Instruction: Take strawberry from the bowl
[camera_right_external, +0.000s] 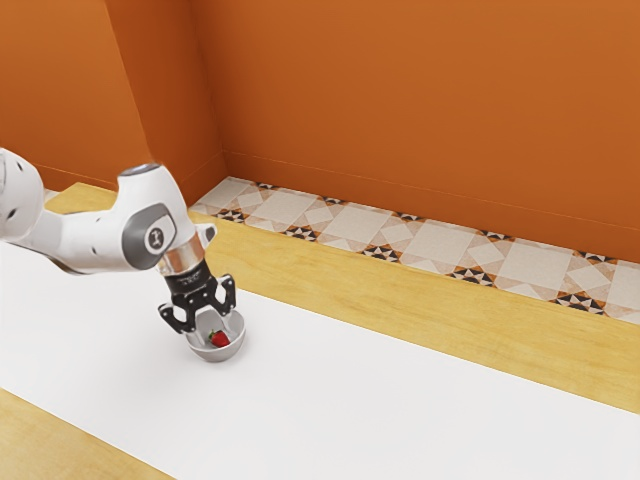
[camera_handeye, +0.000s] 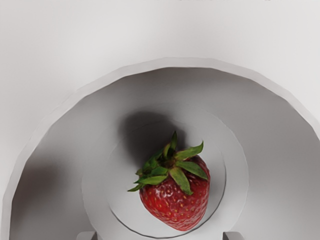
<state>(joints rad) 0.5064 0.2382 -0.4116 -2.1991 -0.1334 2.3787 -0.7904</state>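
Your strawberry (camera_handeye: 175, 200) sits on the bottom of the bowl (camera_right_external: 218, 354), not yet taken. Your gripper (camera_right_external: 208, 318) is right over it, fingers (camera_handeye: 87, 236) spread wide, gripping nothing. I'd call your approach nearly done; the grasp, lift and move clear are left. Your arm (camera_right_external: 90, 240) reaches in from the exterior view's left; bare wood (camera_right_external: 330, 310) lies on the far side.

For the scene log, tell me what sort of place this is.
Probably a simulated indoor room: orange walls, a patterned tile floor, and a wooden table with a white covering.
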